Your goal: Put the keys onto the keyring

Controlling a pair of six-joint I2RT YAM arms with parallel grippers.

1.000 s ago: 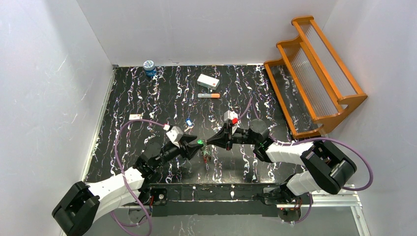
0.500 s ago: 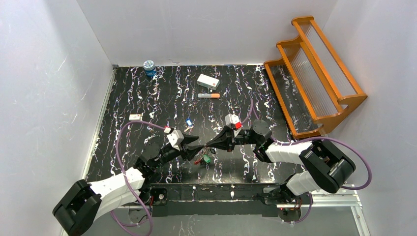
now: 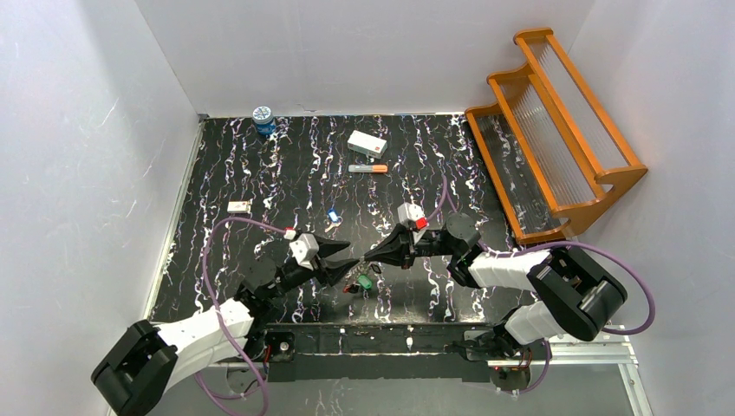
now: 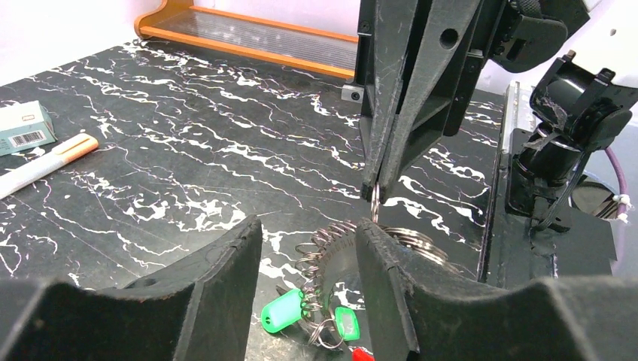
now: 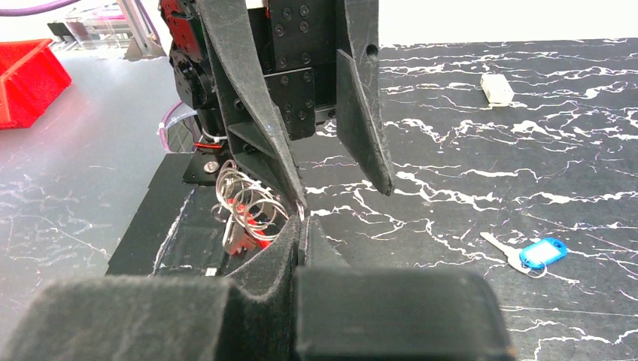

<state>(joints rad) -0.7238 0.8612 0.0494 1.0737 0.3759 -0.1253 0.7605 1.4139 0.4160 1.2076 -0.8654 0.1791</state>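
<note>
The right jaws were pressed together on a thin wire of the keyring [image 4: 335, 244], whose remaining loops hung just below them. The left jaws were held apart, both on the same side of those loops, with nothing gripped. Green tags [image 4: 284, 310] were already attached beneath. The blue key [image 5: 527, 256] was left loose on the desk [image 4: 188, 150], well beyond both jaws, so the threading was judged unfinished.
</note>
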